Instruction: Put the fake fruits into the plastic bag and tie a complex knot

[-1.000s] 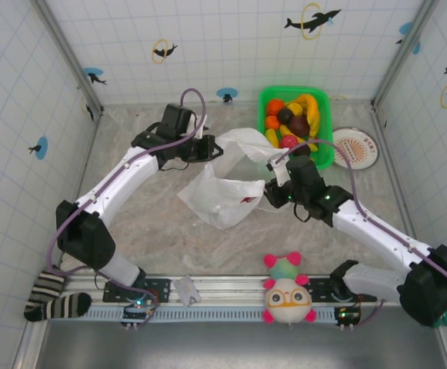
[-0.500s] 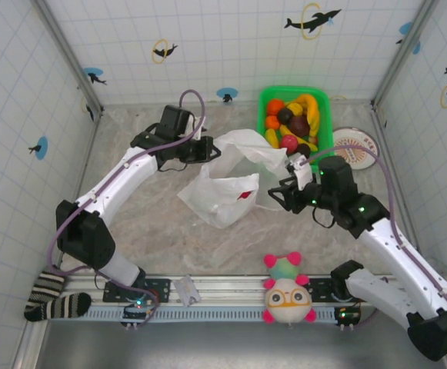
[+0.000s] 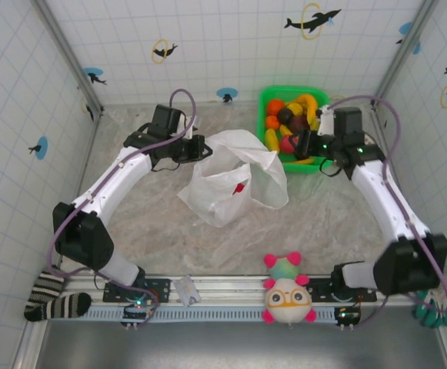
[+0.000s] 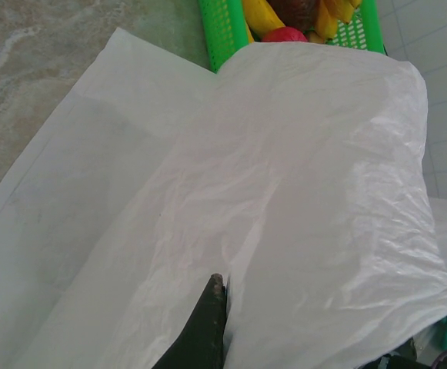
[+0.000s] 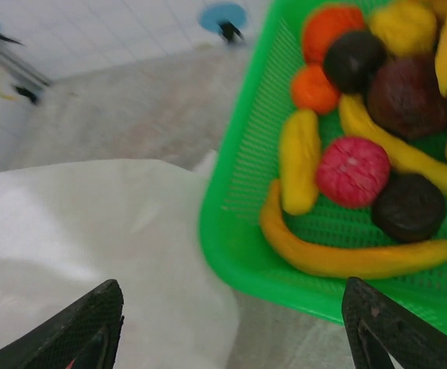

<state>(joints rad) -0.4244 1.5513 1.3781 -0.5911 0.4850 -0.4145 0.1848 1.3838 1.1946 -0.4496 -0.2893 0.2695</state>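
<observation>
**A:** That plastic bag (image 4: 300,192) is thin white film, semi-translucent and crinkled, with a soft sheen on the folds.

**B:** And the fake fruits (image 5: 352,171) are glossy moulded plastic, in a green plastic basket (image 5: 242,165) with fine mesh walls.

**A:** The bench (image 3: 146,223) looks like smooth marbled stone, matt. The plush toy (image 3: 288,296) at the near edge is fuzzy cloth.

Right gripper (image 3: 300,144) now off plastic bag (image 3: 231,165) mouth, at near edge of green basket (image 3: 263,104), jaws wider than a second ago. Red fruit (image 3: 239,187) lies inside basket. Bag's right side spreads wider. Left gripper (image 3: 200,147) slightly further left.
</observation>
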